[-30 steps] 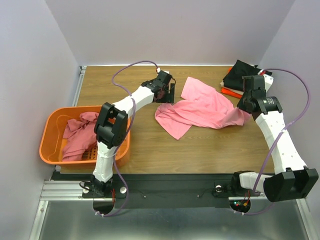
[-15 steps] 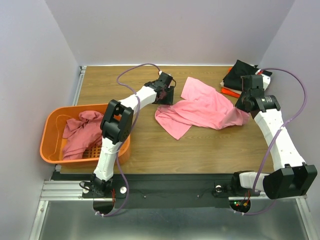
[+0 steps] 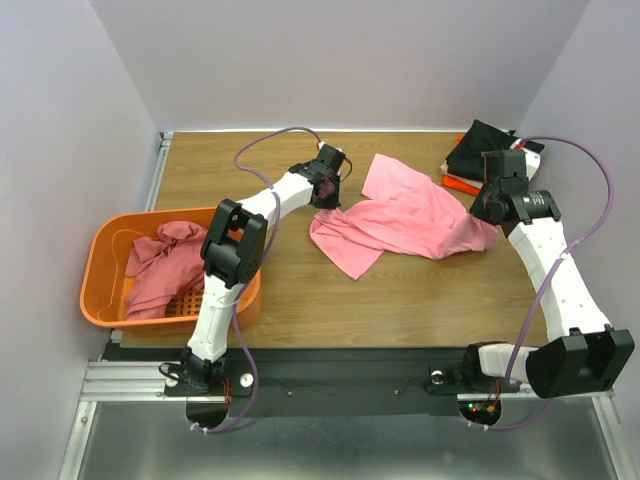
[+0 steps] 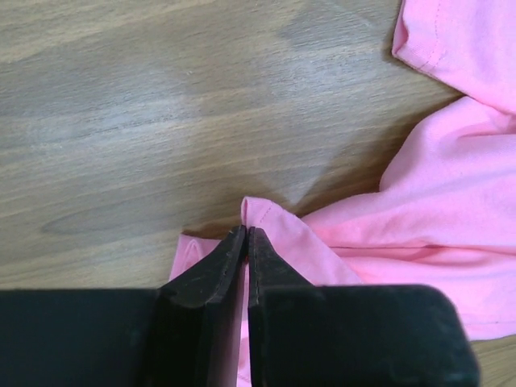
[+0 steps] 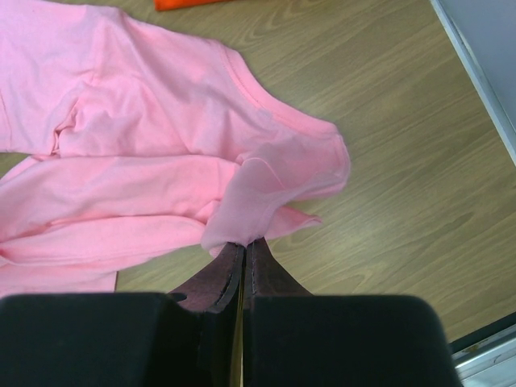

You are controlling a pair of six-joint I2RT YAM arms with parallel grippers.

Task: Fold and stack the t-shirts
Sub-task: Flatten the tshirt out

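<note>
While left hand (image 4: 246, 234) and right hand (image 5: 243, 246) each pinch one end, pink t-shirt (image 3: 400, 220) lies crumpled (on tabletop (image 3: 300, 290)). Long axis left-right.

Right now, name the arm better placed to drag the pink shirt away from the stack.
Left, probably: left pincer pinches the shirt edge farthest from the stack, free to pull toward the basket. Right pincer grips the stack-side end.

Bright, even overhead light; soft shadows edge the pink t-shirt (image 4: 435, 201) on the table (image 4: 121, 105), mild sheen on wood.
</note>
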